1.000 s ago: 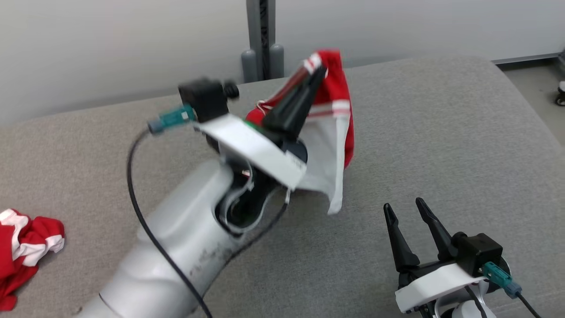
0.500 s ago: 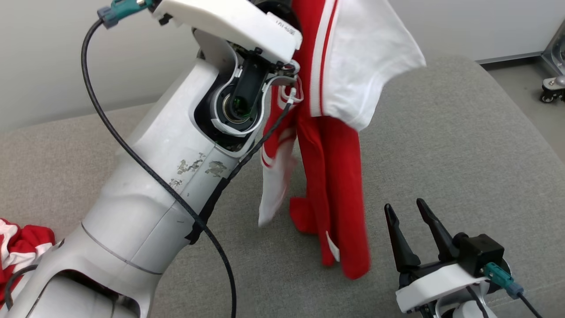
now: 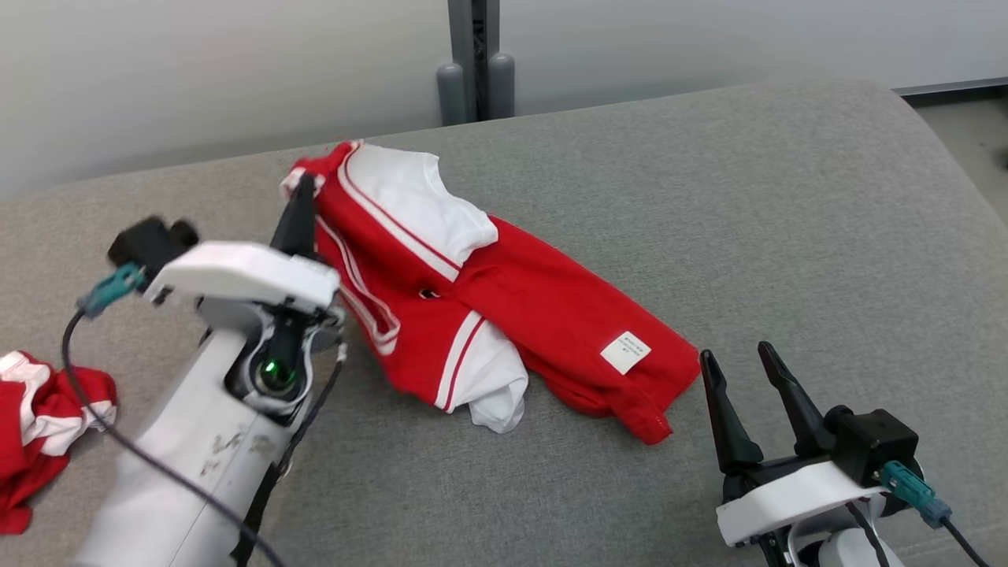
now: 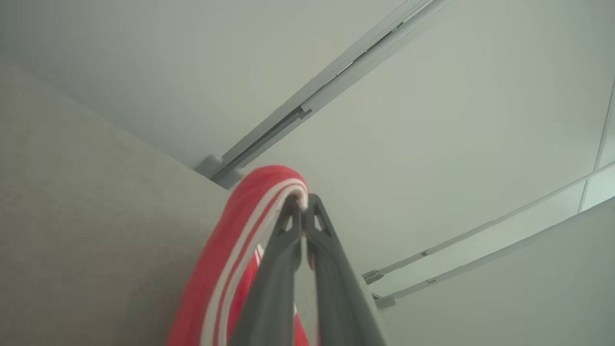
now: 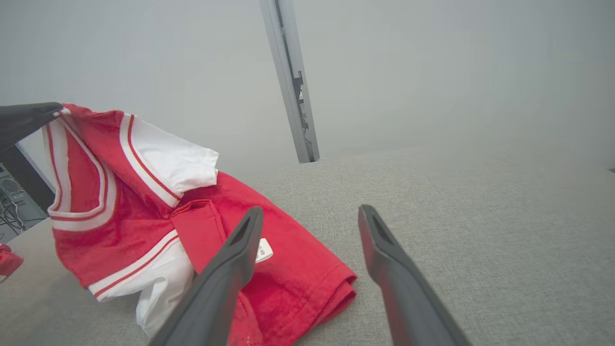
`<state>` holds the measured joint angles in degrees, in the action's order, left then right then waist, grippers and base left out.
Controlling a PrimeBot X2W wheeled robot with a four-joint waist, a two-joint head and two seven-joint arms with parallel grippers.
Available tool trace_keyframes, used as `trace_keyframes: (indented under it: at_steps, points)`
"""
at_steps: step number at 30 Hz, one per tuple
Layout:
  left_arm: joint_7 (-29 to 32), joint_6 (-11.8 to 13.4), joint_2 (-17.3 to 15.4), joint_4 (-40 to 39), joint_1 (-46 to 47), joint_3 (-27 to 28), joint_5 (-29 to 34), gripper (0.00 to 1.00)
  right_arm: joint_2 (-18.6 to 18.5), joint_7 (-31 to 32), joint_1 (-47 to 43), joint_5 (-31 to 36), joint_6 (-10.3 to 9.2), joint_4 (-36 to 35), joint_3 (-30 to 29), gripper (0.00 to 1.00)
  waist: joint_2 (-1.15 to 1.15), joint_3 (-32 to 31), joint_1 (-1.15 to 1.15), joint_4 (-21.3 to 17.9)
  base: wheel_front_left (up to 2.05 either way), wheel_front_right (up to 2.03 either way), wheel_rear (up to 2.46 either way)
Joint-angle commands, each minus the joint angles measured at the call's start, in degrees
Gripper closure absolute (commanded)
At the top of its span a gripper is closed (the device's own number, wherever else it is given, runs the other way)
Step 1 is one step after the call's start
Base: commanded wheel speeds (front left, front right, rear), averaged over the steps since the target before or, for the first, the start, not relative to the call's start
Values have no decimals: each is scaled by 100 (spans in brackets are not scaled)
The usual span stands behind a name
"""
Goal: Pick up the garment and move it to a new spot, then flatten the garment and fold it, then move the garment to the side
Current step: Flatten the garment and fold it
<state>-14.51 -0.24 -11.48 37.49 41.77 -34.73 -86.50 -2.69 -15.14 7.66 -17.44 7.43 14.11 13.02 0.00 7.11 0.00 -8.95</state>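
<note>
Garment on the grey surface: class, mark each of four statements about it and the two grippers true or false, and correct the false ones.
1. The left gripper is shut on the garment at its striped neck edge. True.
2. The right gripper grips the hem. False: it is open beside the hem, holding nothing.
3. A white label shows on the red fabric. True.
4. A crumpled red and white cloth lies at the head view's right edge. False: it lies at the left edge.

Your left forearm point(image 3: 181, 465) is pale grey, paint apparently scuffed; black cable point(image 3: 64, 354), teal plug point(image 3: 110, 287) at wrist's nine o'clock, dark tapered fingers point(image 3: 298, 224).
</note>
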Motion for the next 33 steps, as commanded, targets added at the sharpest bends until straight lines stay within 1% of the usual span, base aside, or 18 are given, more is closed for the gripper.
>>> trace_keyframes:
  at_steps: [1, 4, 6, 7, 9, 11, 16, 17, 18, 19, 20, 25, 27, 30, 33]
  points:
    - [-48, -88, -99, 66, -224, 163, 34, 100, -40, -10, 26, 34, 11, 6, -41, 0, 0, 26, 0, 73, 0, 0, 0]
    - [-63, -128, -219, 186, -599, 477, 192, 100, -43, -10, 41, 74, 11, 1, -63, 0, 0, 49, 0, 139, 0, 0, 0]
    - [-67, -140, -304, 241, -809, 809, 446, 100, -39, -11, 52, 95, 11, -13, -66, 0, 0, 71, 0, 177, 0, 0, 0]
    - [-67, -140, -304, 241, -809, 809, 446, 100, -39, -11, 52, 95, 11, -13, -66, 0, 0, 71, 0, 177, 0, 0, 0]
    - [-67, -152, -338, 265, -1017, 1136, 779, 100, -42, -10, 53, 124, 11, -20, -75, 0, 0, 90, 0, 209, 0, 0, 0]
    - [-63, -164, -308, 240, -1219, 1455, 1147, 100, -41, -11, 45, 156, 11, -20, -78, 0, 0, 99, 0, 236, 0, 0, 0]
    - [-65, -79, -121, 133, -1600, 2117, 2005, 100, -40, -11, 39, 161, 11, -6, -65, 0, 0, 109, 0, 267, 0, 0, 0]
    - [-66, -68, -81, 81, -1667, 2224, 2230, 76, -40, -11, 42, 161, 11, -4, -54, 0, 0, 110, 0, 266, 0, 0, 0]
    - [-65, -40, -61, 36, -1717, 2331, 2437, 48, -41, -10, 47, 161, 11, -3, -45, 0, 0, 115, 0, 262, 0, 0, 0]
    - [-66, -36, -34, -31, -1775, 2445, 2659, 7, -41, -11, 53, 159, 11, -4, -41, 0, 0, 119, 0, 258, 0, 0, 0]
    - [-65, -34, 5, -121, -1827, 2569, 2902, 0, -40, -11, 57, 159, 11, -2, -32, 0, 0, 121, 0, 253, 0, 0, 0]
    - [-66, -12, 275, -899, -2312, 3207, 4247, 0, -41, -11, 28, 156, 11, 34, -13, 0, 0, 78, 0, 223, 0, 0, 0]
    - [-66, 14, 431, -1267, -2539, 3408, 4779, 0, -39, -11, -17, 156, 11, 50, -15, 0, 0, 38, 0, 230, 0, 0, 0]
    - [-66, -59, 617, -1790, -2868, 3576, 5469, 0, -38, -10, -108, 168, 11, 104, 35, 0, 0, -42, 0, 280, 0, 0, 0]
    - [-66, -168, 759, -2260, -3191, 3638, 5972, 0, -39, -10, -145, 112, 11, 185, 146, 0, 0, -122, 0, 355, 0, 0, 0]
